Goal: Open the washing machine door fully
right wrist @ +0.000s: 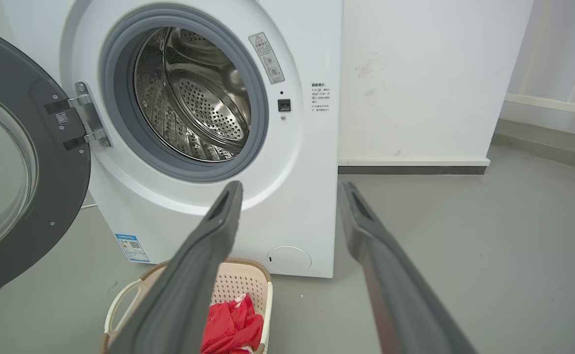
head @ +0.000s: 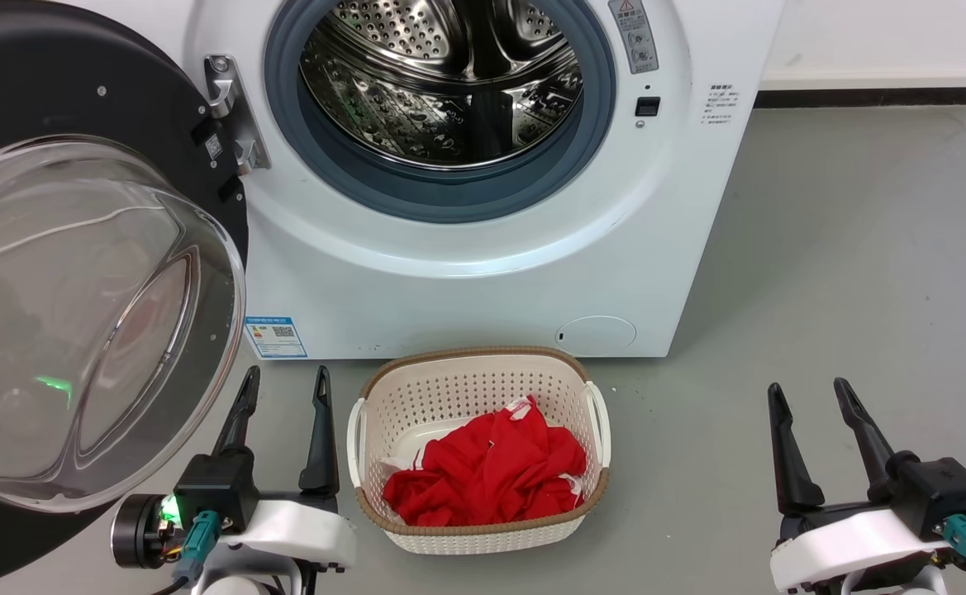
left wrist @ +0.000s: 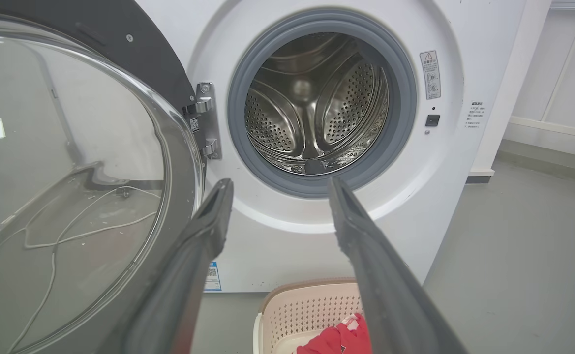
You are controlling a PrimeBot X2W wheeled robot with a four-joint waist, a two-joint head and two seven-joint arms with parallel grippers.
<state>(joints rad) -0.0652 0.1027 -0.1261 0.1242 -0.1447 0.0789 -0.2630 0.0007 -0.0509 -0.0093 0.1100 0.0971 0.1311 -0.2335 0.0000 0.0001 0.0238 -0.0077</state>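
Left hand point(head: 286, 376) spread wide, empty, low just beside door point(head: 78, 289); right hand point(head: 807, 388) same, well apart. Door stands wide open off washer point(head: 466, 281), at robot's left. Task looks ~done, maybe small push remaining.

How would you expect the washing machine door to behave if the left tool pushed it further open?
The washing machine door would probably swing as one rigid piece about its metal hinge rather than flex. Its domed glass looks smooth, so the left tool might slide on it. That glass likely makes it fairly heavy.
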